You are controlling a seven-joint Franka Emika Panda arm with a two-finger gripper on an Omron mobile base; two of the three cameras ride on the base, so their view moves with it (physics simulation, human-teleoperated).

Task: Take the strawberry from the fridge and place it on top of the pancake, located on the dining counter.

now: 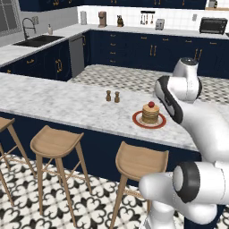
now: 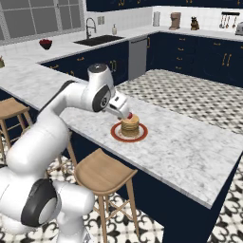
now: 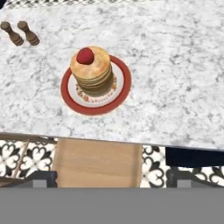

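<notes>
The strawberry (image 3: 85,56) sat on top of the pancake (image 3: 92,72), a little off the stack's centre, with nothing touching it. Small, round and probably soft, it looked light and easy to bruise or roll; a gentle pinch across its widest part, from straight above, would suit it best, with the fingers kept off the yielding stack beneath. The pancake rested on a red-rimmed plate (image 3: 124,83), which stood on the marble dining counter (image 3: 175,78) near its stool-side edge.

The gripper (image 3: 111,177) hung above and back from the plate, over a wooden stool (image 3: 98,162), its jaws spread wide and holding nothing; the two finger tips (image 3: 41,178) stood well apart at the bottom of the hand view. From the right base view the hand (image 2: 119,107) was just beside the stack.

Two brown shakers (image 3: 19,33) stood together farther along the counter, well clear of the plate. Judging by how things lay, the placing looked done.
</notes>
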